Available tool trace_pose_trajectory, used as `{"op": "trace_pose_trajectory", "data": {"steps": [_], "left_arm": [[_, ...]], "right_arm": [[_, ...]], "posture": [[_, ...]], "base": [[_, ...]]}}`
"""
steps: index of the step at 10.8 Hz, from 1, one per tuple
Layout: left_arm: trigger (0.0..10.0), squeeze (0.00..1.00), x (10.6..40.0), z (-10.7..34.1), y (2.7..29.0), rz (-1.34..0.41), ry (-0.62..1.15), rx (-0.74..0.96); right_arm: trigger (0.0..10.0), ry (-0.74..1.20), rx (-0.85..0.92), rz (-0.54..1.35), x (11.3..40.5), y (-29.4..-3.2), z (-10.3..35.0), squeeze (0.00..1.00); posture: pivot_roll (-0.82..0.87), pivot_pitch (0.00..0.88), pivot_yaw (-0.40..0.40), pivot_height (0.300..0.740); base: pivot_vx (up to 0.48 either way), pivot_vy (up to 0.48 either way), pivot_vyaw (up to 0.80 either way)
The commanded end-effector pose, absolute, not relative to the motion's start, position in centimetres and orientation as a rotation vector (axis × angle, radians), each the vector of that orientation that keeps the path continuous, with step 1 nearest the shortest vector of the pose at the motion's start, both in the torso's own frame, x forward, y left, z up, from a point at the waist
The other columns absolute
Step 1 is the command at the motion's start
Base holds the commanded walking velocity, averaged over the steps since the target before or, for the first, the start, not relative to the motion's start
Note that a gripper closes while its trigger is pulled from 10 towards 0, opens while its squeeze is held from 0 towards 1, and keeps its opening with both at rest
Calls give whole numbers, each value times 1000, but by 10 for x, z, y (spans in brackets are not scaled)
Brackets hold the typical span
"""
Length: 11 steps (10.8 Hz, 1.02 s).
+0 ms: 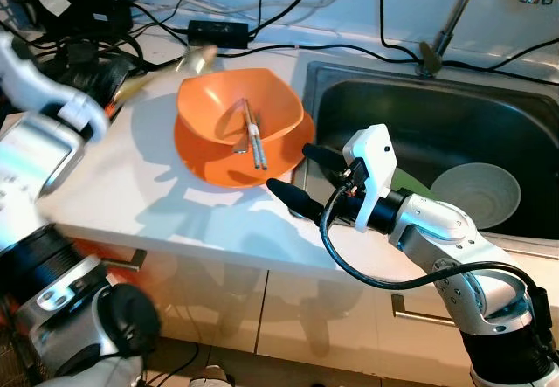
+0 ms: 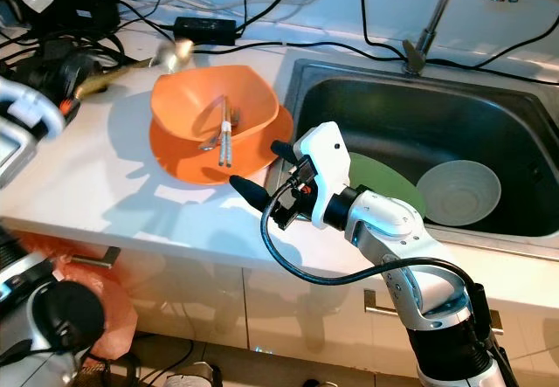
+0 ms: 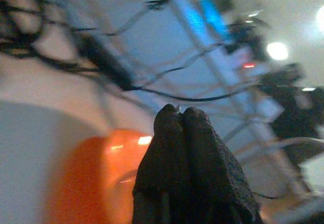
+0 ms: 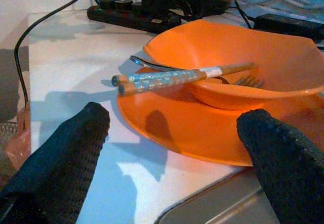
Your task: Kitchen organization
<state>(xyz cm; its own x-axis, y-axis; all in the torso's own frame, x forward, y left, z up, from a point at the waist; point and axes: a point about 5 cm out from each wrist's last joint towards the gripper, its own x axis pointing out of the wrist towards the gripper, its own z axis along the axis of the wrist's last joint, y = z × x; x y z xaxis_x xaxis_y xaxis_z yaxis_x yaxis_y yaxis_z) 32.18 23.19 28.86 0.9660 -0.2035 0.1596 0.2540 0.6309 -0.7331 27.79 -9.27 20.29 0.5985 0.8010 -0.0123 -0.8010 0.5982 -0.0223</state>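
Counter [image 1: 131,186]: right hand [image 1: 301,177] open nr orange bowl [image 1: 236,112]

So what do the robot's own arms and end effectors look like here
Both arms are silver metal with rounded joints and black sections. The right end effector has two long black textured fingers, a white housing behind them and a black cable looping beneath. The left end effector has the same dark, rough-surfaced fingers.
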Motion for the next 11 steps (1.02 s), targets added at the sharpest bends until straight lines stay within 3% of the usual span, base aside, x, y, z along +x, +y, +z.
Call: {"op": "trace_pose_trajectory", "data": {"steps": [1,4,8,11], "left_arm": [[0,0,325,300,216,-357,-88,-837],[0,0,334,311,168,-578,-106,-908],[0,0,339,274,79,-836,38,-1094],[0,0,338,257,69,-842,75,-1158]], "right_arm": [[10000,-31,-14,911,282,-97,211,0],[10000,-84,90,838,289,-99,221,0],[10000,-116,579,596,316,-112,241,0],[10000,-132,760,584,318,-111,251,0]], "posture": [[176,61,-37,740],[154,57,-30,740],[110,55,-21,740],[99,71,-26,740]], "base": [[0,0,0],[0,0,0],[0,0,0],[0,0,0]]}}
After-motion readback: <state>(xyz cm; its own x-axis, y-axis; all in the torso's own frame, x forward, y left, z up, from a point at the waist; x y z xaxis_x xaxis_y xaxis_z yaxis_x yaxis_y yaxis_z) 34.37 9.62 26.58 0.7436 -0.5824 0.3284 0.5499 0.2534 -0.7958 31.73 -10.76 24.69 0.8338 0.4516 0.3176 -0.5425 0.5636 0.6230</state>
